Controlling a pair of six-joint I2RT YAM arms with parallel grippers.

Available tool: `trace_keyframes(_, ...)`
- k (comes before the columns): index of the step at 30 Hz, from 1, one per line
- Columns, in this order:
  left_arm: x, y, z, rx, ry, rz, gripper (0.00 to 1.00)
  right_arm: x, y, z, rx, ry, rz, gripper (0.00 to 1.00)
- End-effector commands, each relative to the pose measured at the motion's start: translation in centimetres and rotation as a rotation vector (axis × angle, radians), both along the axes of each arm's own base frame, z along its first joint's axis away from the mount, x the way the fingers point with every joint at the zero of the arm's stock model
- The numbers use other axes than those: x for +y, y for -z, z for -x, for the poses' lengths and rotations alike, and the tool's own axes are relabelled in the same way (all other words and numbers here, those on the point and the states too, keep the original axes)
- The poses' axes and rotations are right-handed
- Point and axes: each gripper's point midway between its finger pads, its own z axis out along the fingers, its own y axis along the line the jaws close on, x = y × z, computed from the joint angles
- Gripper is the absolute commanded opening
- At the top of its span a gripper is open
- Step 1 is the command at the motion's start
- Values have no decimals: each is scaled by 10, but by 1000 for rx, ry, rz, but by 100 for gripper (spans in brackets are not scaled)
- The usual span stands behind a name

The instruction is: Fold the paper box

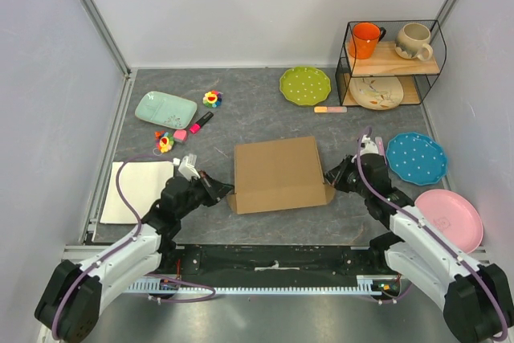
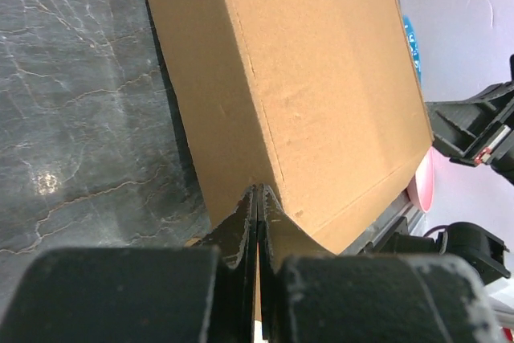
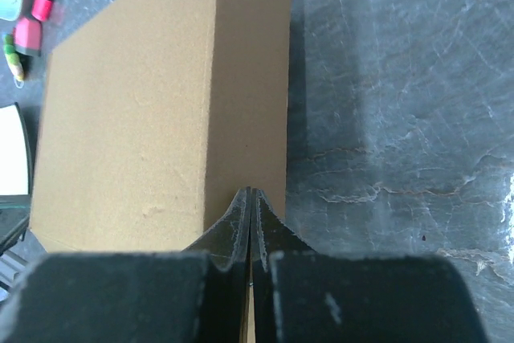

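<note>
The paper box (image 1: 277,173) is a plain brown cardboard box lying flat and closed at the table's middle. A small flap end sticks out at each near corner. My left gripper (image 1: 226,190) is shut, its tips against the box's left side wall near the front corner. In the left wrist view the gripper (image 2: 259,190) meets the wall of the box (image 2: 321,94). My right gripper (image 1: 329,178) is shut, its tips against the right side wall. In the right wrist view the gripper (image 3: 250,192) touches the shaded side of the box (image 3: 136,118).
A white flat board (image 1: 136,190) lies left of the left arm. A mint tray (image 1: 165,108), small toys and markers (image 1: 201,122) lie at back left. A green plate (image 1: 305,85), blue plate (image 1: 415,157), pink plate (image 1: 450,218) and wire shelf (image 1: 392,60) with mugs stand at right.
</note>
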Motion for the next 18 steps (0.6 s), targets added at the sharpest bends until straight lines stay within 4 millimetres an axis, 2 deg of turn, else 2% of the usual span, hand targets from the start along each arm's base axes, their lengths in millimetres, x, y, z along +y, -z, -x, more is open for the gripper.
trace_keyframes(1, -24, -53, 8, -104, 138, 99, 2, 23, -59, -1, -102, -101, -96, 0)
trace_keyframes(6, -25, -89, 5, -165, 142, 121, 2, 27, -88, -3, -128, -104, -124, 0)
trace_keyframes(11, -29, -122, 3, -205, 159, 129, 2, 28, -102, -2, -121, -92, -159, 0)
trace_keyframes(18, -33, -139, -1, -198, 166, 139, 3, 26, -108, 1, -113, -73, -170, 0)
